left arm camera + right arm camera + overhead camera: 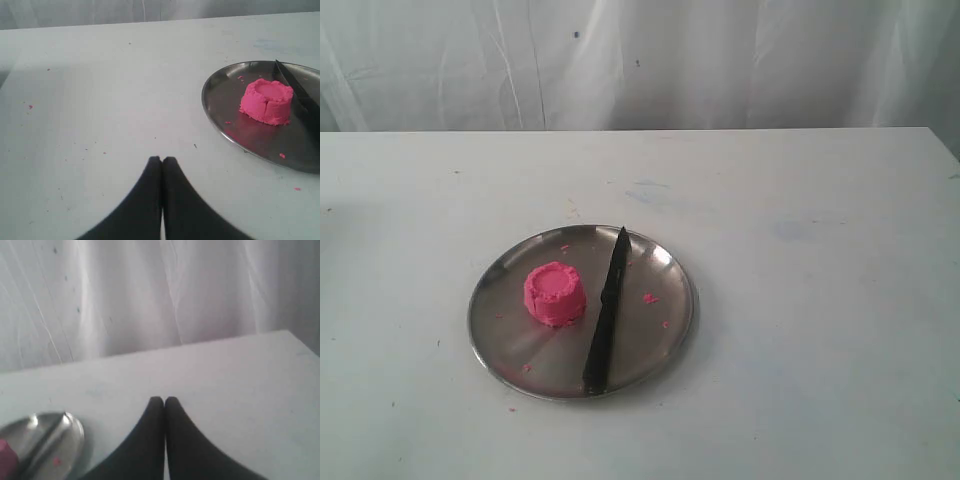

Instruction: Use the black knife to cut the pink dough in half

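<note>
In the exterior view, the pink dough point(555, 293) stands whole on a steel plate point(660, 262) mid-counter point(820, 300), toward the near edge, with the black knife point(606, 312) lying just beside it. In the left wrist view, the left fingers point(154, 172) are pressed together, empty, over bare counter. In the right wrist view, the right fingers point(156, 410) are likewise closed, holding nothing.
</note>
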{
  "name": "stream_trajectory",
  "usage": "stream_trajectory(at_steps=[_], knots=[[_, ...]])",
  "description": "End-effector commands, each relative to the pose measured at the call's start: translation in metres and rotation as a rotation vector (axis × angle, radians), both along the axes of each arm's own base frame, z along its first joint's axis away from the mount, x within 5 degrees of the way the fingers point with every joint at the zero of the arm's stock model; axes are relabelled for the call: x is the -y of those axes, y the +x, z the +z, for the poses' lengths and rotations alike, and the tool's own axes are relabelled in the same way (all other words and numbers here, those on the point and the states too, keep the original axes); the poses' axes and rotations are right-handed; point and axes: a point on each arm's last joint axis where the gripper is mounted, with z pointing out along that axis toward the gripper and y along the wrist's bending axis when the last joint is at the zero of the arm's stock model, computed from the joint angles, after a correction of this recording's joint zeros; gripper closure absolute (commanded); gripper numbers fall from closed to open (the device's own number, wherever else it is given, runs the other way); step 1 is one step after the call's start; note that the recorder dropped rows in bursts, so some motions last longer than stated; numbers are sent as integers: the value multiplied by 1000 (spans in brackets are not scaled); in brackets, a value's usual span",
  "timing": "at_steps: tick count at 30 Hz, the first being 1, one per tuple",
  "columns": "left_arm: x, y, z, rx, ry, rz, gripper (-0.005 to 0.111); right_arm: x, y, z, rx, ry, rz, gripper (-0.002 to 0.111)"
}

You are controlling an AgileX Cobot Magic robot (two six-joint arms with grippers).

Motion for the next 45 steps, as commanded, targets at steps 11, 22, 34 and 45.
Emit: stream_trajectory(at_steps=[11,22,34,45], knots=[[0,0,-1,1,-10,3,107,4,-9,39,365,688,119,108],[0,0,-1,1,-10,3,107,-30,-14,117,278,329,413,108],[0,0,-1,1,-10,3,107,-62,90,106,-339,175,574,96],[0,0,-1,1,-10,3,107,-54,131,78,-464,238,377,95]])
